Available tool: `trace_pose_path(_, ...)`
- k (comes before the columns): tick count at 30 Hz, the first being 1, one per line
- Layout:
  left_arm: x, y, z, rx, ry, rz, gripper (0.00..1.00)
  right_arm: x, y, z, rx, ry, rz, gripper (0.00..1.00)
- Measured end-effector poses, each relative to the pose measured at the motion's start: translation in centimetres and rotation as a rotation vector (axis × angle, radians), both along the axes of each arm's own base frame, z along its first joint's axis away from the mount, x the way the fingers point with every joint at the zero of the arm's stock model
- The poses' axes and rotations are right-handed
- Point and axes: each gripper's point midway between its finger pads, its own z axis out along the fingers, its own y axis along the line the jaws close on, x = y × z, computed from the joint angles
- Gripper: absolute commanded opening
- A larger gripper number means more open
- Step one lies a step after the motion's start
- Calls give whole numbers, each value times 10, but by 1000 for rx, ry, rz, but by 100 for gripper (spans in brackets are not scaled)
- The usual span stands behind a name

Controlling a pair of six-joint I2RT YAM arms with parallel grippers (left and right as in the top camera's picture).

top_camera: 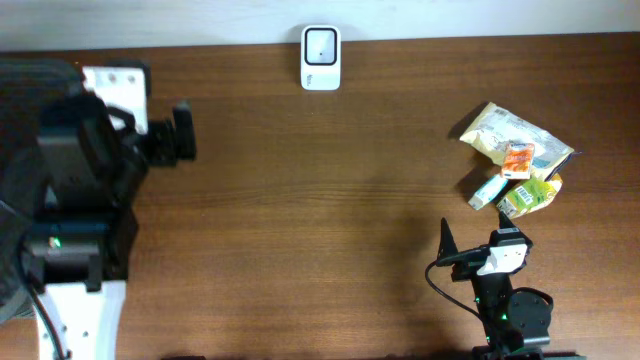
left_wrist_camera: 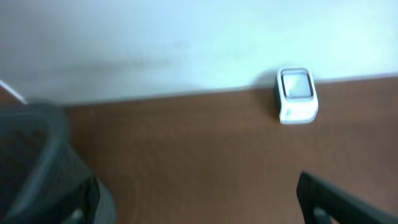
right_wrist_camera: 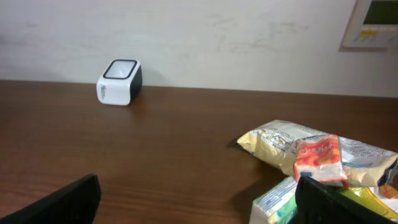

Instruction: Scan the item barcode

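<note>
On table: 1 scanner, 4 snack pkts in pile.

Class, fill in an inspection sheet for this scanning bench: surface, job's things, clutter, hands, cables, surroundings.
Surface: brown wooden table.
Job's things: white scanner at the far edge by the wall; snack packets piled at the right, untouched.
Clutter: grey basket at the left.
Hands: left hand open, empty, facing the scanner; right hand open, empty, just short of the packets.
Cables: black cable looping behind the right hand.
Surroundings: pale wall; wall panel at its upper right.
</note>
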Motion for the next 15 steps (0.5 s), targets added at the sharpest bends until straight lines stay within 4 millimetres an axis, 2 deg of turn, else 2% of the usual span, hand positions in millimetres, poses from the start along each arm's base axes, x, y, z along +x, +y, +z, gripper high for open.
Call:
trace_pose_path(1,-1,-1,-7,4,-69,-6,99,0,-1,0,1,0,-3,99)
trace_pose_path(2,-20,-1,-35,11,-75,-12,99,0,-1,0,0,0,-3,99)
trace_pose_path(3,-21,-1,-36,16,-139,-14,99,0,-1,1,1,-3,-4,99)
trace_pose_path(4,-26,-1,-47,20,-212,-14,99,0,-1,0,0,0,-4,99)
trace_pose_path(5,-45,-1,-87,19,-230,-14,99,0,-1,0,0,0,-4,99)
trace_pose_path(6,-49,-1,-98,20,-244,-15,99,0,-1,0,0,0,-4,99)
trace_pose_path(7,-58,1,-119,21,-275,-8,99,0,-1,0,0,0,-4,99)
trace_pose_path(8,-76,7,-152,25,-264,11,99,0,-1,0,0,-1,-4,99)
trace_pose_path(10,-93,11,-172,30,-308,29,99,0,-1,0,0,0,-4,99)
trace_pose_path(15,-110,14,-175,40,-431,54,99,0,-1,0,0,-2,-4,99)
